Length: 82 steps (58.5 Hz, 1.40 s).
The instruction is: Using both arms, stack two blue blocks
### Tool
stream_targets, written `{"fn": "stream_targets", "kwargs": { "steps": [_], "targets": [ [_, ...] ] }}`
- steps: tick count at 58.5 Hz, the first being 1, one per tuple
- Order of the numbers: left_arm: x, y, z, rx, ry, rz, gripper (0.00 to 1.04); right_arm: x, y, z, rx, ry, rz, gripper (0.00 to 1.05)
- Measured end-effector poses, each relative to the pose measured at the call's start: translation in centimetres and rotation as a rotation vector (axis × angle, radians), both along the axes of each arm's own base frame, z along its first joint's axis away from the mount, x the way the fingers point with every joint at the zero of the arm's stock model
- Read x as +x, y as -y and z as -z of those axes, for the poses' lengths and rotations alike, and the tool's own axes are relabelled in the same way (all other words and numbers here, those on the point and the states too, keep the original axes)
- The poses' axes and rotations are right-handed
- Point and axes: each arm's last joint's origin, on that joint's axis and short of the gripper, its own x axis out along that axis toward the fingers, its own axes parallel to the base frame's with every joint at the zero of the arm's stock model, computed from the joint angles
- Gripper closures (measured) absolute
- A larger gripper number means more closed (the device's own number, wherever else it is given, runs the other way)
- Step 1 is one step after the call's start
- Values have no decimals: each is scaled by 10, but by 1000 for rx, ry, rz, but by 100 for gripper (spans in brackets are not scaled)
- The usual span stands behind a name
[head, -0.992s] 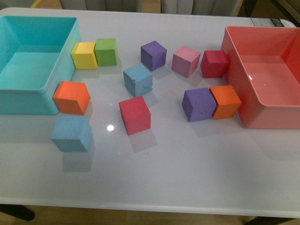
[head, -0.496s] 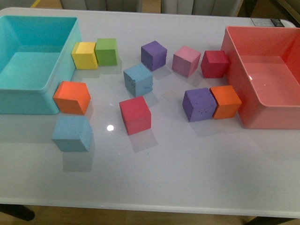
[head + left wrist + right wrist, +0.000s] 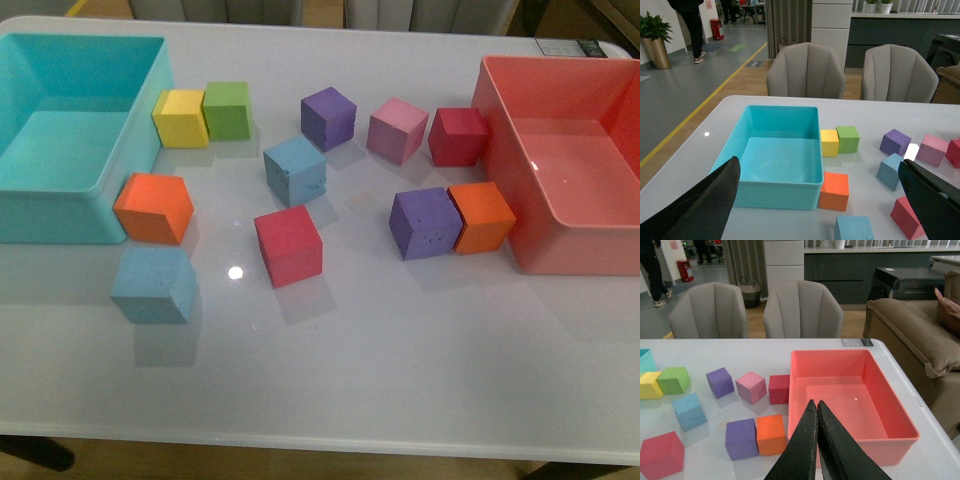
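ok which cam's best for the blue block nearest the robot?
Front view: the whole blue block shows, top and front faces, in front of the orange block. The left wrist view crops the blue block at the frame edge. The right wrist view shows only the other blue block.

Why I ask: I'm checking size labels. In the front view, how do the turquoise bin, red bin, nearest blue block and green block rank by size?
1. Turquoise bin and red bin: alike, both cropped, not ranked.
2. Nearest blue block.
3. Green block: looks smaller, but sits farther away, so unsure.
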Motion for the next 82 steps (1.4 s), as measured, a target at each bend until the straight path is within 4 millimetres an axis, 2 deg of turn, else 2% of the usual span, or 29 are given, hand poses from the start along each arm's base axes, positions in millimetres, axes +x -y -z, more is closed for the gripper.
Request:
{"fn": "stream_targets", "kwargs": {
  "steps": [17, 30, 44, 46, 49, 53, 58, 69, 82],
  "targets": [
    [0, 0, 0, 0, 0, 0, 9, -13, 0, 3, 0, -8, 0, 103],
    [0, 0, 0, 0, 0, 0, 9, -13, 0, 3, 0, -6, 0, 102],
    [0, 0, 0, 3, -7, -10, 9, -13, 0, 3, 0, -5, 0, 59],
    [0, 0, 1, 50, -139, -88, 9, -13, 0, 3, 0, -5, 0, 52],
    [6, 11, 1, 182, -432, -153, 9, -13, 0, 3, 0, -5, 1, 37],
    [17, 29, 7, 284, -521, -100, 9, -13, 0, 3, 0, -5, 1, 24],
    [34, 47, 12, 327, -556, -29, 9, -13, 0, 3, 0, -4, 0, 9],
    [70, 73, 26, 346, -614, 34, 9, -13, 0, 3, 2, -4, 1, 9],
    [103, 92, 59, 363, -728, 69, 9, -13, 0, 3, 2, -4, 1, 9]
  ]
}}
